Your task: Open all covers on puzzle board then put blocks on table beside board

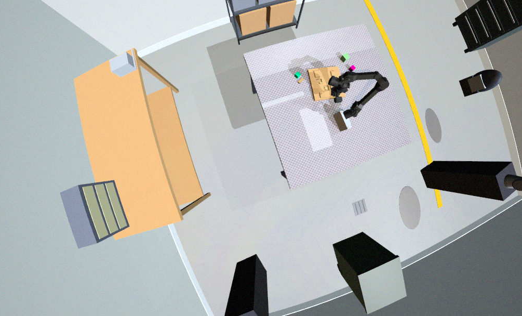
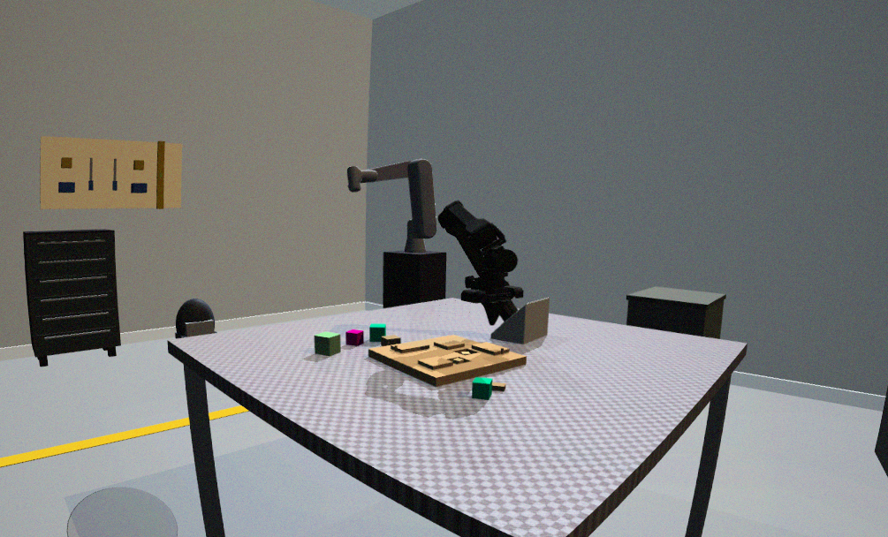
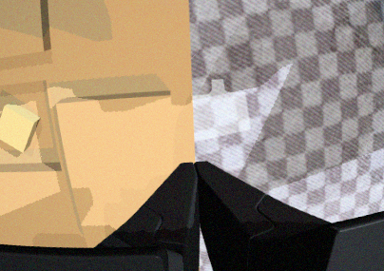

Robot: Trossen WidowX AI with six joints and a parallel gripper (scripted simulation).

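Note:
The wooden puzzle board (image 1: 311, 78) (image 2: 436, 380) (image 3: 152, 29) lies on the table with raised tan covers. My gripper (image 2: 494, 321) (image 3: 193, 176) is shut and empty, above the board's edge in the wrist view. A pale yellow piece (image 3: 18, 128) sits in a square recess; I cannot tell whether it is a block. A light green block (image 1: 345, 57) (image 2: 327, 343), a magenta block (image 1: 352, 68) (image 2: 354, 336) and a teal block (image 1: 297, 75) (image 2: 481, 388) rest on the table clear of the board. Another teal block (image 2: 376, 332) stands behind the board, hidden by the arm in the top view.
A small tan piece (image 1: 300, 80) (image 2: 498, 386) lies beside the nearer teal block. Another tan piece (image 2: 390, 340) is at the board's far side. A grey wedge (image 1: 342, 120) (image 2: 534, 323) stands by the arm's base on the checkered table (image 1: 372, 129) (image 2: 554, 433).

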